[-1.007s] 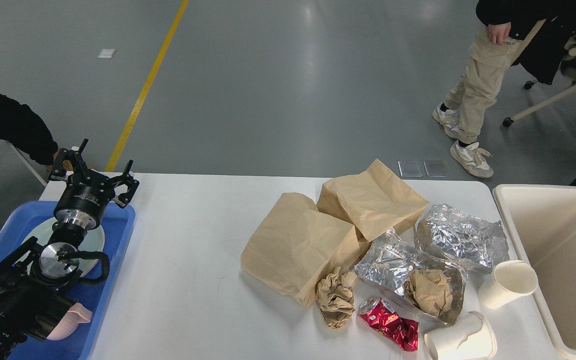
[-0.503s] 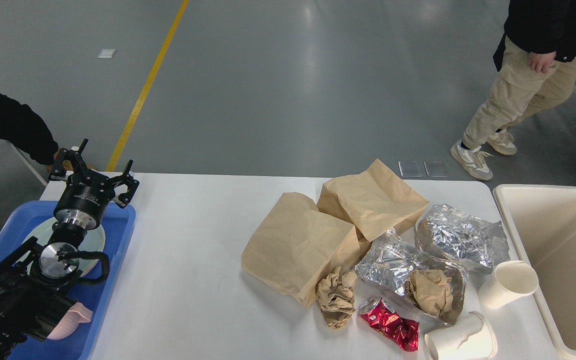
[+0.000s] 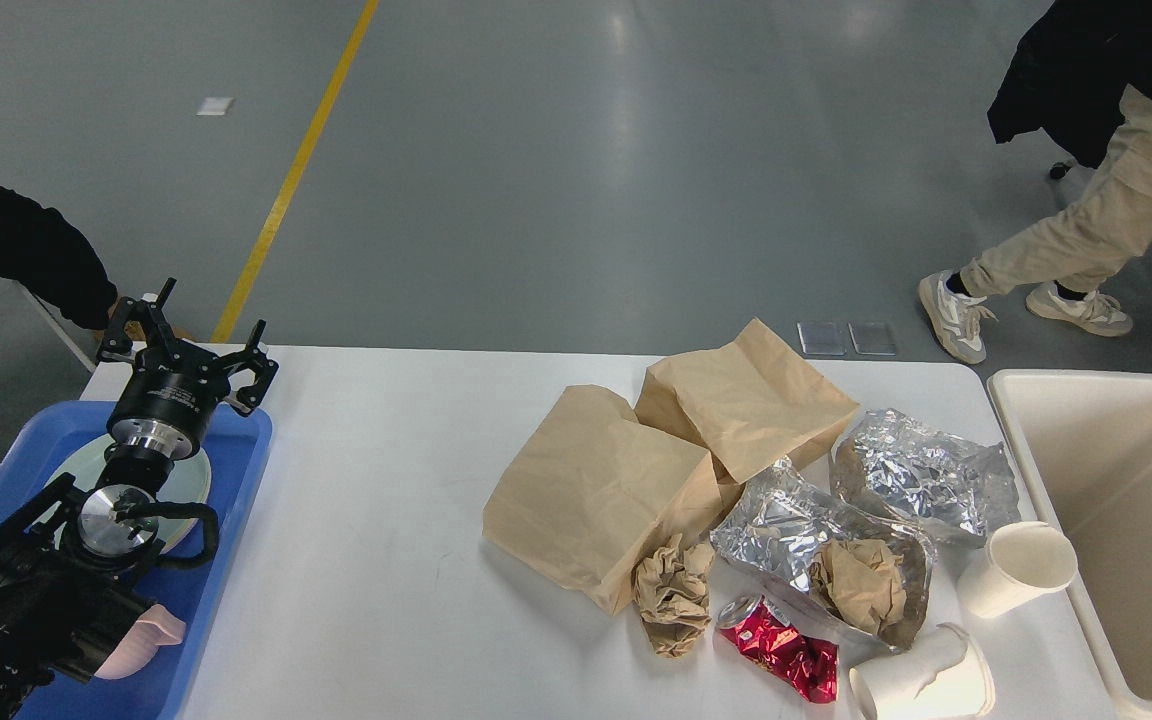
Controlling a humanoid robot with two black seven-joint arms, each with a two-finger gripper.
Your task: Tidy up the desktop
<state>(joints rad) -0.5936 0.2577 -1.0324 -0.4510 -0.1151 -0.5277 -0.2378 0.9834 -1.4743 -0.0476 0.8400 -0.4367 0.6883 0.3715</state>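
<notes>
Only the walking person (image 3: 1086, 215) has moved, further right; my left gripper (image 3: 186, 350) stays over the blue tray (image 3: 236, 470), fingers spread and empty. On the desktop (image 3: 386, 560), bags (image 3: 656, 460), foil (image 3: 921, 475) and cups (image 3: 1016, 565) lie at right.

Left arm (image 3: 56, 570) enters from the lower left corner of the frame and runs up along the left edge. Wrist is straight, silver joint ring showing. Left gripper (image 3: 186, 335) sits at mid-left, pointing away from the camera, fingers spread apart and empty. Right arm is out of frame.
</notes>
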